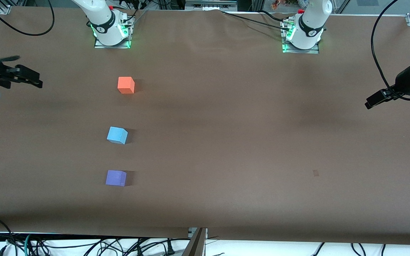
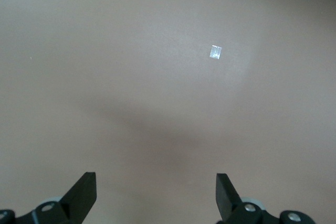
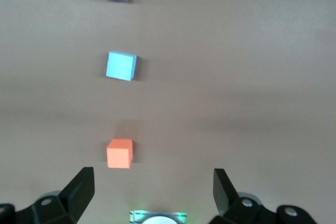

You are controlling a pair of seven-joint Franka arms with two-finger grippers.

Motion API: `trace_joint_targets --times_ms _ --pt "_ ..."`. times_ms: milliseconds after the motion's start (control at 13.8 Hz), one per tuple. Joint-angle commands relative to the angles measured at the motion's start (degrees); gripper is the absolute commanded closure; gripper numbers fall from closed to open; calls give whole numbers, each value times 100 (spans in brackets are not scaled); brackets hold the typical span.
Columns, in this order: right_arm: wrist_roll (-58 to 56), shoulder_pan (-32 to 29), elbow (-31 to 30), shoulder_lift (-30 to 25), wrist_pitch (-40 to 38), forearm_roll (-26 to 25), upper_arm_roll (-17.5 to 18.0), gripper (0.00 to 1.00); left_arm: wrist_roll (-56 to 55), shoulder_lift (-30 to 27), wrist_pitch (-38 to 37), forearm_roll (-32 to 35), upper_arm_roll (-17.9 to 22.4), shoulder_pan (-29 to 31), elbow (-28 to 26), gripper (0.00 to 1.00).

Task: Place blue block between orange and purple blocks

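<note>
— Both sets of my jaws are spread wide with nothing in them. My right gripper [image 3: 152, 187] hangs over the bare table at the right arm's end, and my left gripper [image 2: 156, 192] hangs over the bare cloth at the left arm's end.

— Where is the blue block [image 1: 117, 135]?

— On the table [image 1: 247, 124], toward the right arm's end. It sits in a line with the other two: the orange block [image 1: 126, 85] is farther from the front camera, the purple block [image 1: 115, 177] nearer, and the blue one lies between them, apart from both.

— So what is left for you?

— Little, I judge. The blue block is turned a bit against its neighbours, yet it already stands in the gap. If I adjust it, I should use the right arm, come straight down, grip two flat faces, and avoid nudging orange or purple. The left arm waits.
</note>
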Motion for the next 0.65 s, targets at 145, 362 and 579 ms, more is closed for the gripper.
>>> trace_joint_targets --times_ms 145,362,579 --pt "-13 -60 -2 -7 -120 -216 235 0 112 -23 6 1 -13 23 -6 0" --pt "-22 -69 -2 2 -94 -224 235 0 112 -23 6 1 -13 23 -6 0" --pt "-48 -87 -2 2 -76 -216 209 0 103 -23 6 1 -13 22 -6 0"
